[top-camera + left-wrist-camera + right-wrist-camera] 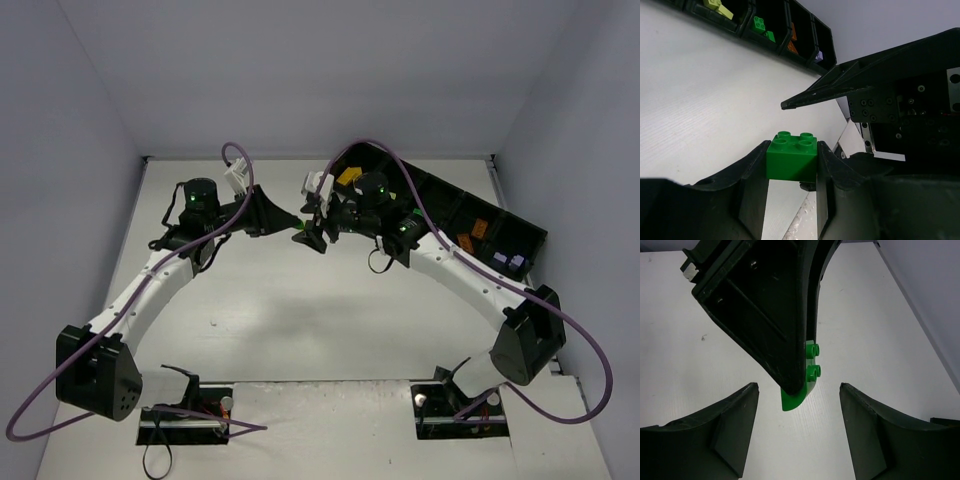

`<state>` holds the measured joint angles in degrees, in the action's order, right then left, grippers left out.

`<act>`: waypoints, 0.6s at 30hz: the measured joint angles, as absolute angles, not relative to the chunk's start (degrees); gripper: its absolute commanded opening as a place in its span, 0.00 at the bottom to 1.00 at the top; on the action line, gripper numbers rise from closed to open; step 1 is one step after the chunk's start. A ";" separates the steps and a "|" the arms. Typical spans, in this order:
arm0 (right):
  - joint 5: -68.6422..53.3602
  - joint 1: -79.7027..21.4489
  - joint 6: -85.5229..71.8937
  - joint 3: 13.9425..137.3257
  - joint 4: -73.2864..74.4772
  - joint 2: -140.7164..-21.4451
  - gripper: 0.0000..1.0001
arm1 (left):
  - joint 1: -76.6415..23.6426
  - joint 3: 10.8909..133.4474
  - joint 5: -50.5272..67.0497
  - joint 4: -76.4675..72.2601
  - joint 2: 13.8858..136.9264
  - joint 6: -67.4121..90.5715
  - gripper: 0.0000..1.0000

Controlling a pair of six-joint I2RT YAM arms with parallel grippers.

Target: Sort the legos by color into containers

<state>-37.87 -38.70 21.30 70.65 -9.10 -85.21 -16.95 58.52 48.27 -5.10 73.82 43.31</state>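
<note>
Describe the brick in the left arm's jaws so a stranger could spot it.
Over the white table, the two arms nearly meet. There the left arm's jaws pinch a green brick with four studs. It is the only brick held; others lie in the black bins.

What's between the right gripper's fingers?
The left gripper, shut on the green brick, sits inside the open right gripper, touching neither finger. Clearest in the right wrist view.

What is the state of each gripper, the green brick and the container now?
left gripper: shut on the green brick
right gripper: open, holding nothing
green brick: clamped between the left fingers
container: no lid, bricks in its compartments
</note>
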 measured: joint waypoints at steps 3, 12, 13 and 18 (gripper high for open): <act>-37.41 -38.72 21.32 70.96 -10.02 -85.30 0.57 | -17.19 58.52 48.45 -5.10 73.78 43.70 0.00; -36.64 -39.05 21.52 71.55 -10.83 -86.06 0.06 | -17.17 58.52 47.22 -5.76 73.58 44.45 0.00; -36.62 -39.05 21.54 71.55 -10.92 -86.11 0.05 | -17.19 58.52 47.03 -5.76 73.58 44.58 0.00; -36.36 -39.09 21.54 71.55 -11.31 -86.11 0.00 | -17.17 58.52 46.54 -5.65 73.14 44.60 0.19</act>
